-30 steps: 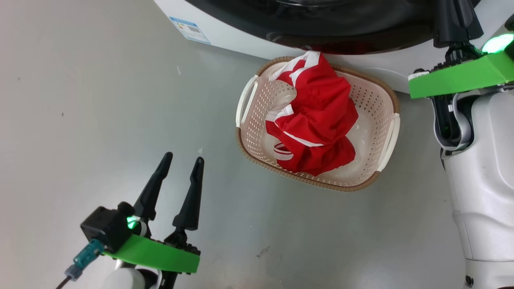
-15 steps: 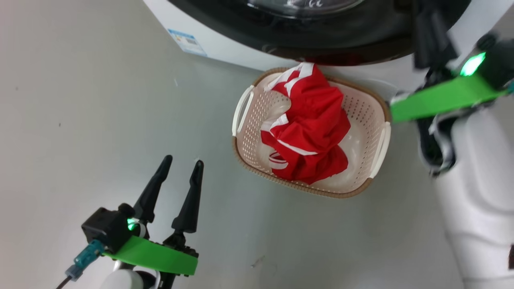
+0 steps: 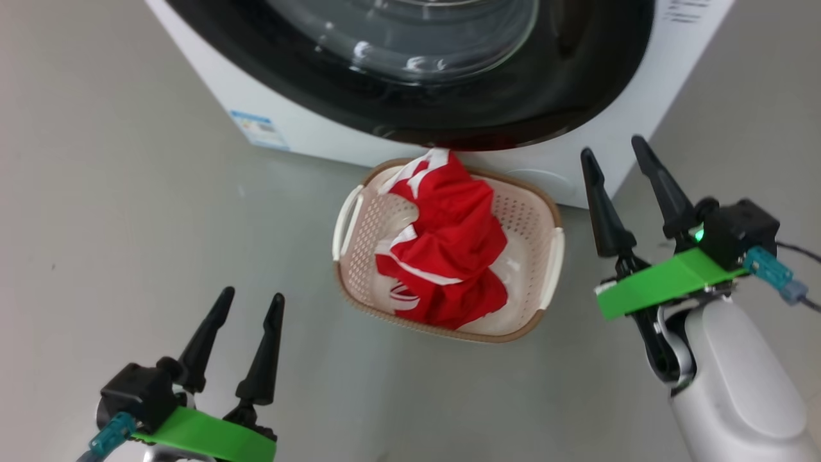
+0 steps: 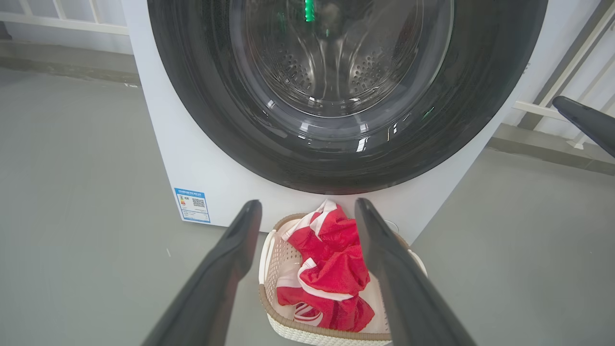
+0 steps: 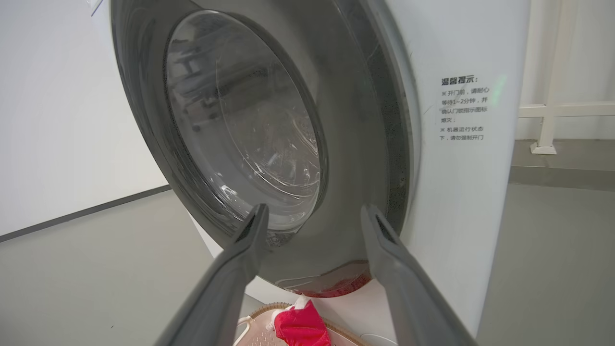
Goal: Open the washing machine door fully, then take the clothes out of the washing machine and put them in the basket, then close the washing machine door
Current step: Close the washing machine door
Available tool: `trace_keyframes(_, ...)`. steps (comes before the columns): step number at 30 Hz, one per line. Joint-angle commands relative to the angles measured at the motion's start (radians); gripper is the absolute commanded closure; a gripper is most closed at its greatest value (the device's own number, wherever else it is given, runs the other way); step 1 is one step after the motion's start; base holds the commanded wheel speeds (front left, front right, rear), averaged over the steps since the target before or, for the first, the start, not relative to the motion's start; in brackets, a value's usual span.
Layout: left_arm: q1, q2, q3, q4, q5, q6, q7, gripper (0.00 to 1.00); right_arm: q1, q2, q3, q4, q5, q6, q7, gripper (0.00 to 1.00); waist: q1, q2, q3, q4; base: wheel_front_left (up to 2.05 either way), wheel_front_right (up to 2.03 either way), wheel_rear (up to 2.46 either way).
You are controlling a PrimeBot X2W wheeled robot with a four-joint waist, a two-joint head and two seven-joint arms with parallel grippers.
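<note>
While the left pincer (image 3: 251, 295) and right pincer (image 3: 610, 146) gape empty, the seemingly soft, light red white-trimmed clothes (image 3: 449, 256) lie between them in the cream perforated basket (image 3: 365, 256), likely best pinched at a fold.

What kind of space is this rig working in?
Probably a laundry test bay rather than a home: a white front-loading washing machine on a bare grey floor, a basket of red clothes before it, and white railing beyond.

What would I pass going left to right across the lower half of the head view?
left gripper, jaws apart → basket with the clothes in it → right gripper, jaws apart
</note>
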State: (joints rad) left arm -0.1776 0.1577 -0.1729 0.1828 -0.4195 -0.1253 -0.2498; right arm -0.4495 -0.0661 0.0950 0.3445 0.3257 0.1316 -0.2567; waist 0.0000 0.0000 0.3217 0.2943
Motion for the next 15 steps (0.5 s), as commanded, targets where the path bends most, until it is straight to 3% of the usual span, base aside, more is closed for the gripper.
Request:
trace_keyframes(1,0.005,0.032,0.041,-0.017,0.013,-0.005,-0.012,0.0,0.018,0.016,0.018,-0.031,0.02,-0.001,-0.005,0.0,0.0,0.0,-0.04,-0.044,0.0,0.0,0.0)
trace_keyframes(15,0.058,0.067,0.093,-0.012,0.029,-0.005,-0.012,0.0,0.238,0.016,-0.003,-0.085,0.006,-0.001,-0.005,0.0,0.0,0.0,-0.131,-0.147,0.0,0.0,0.0)
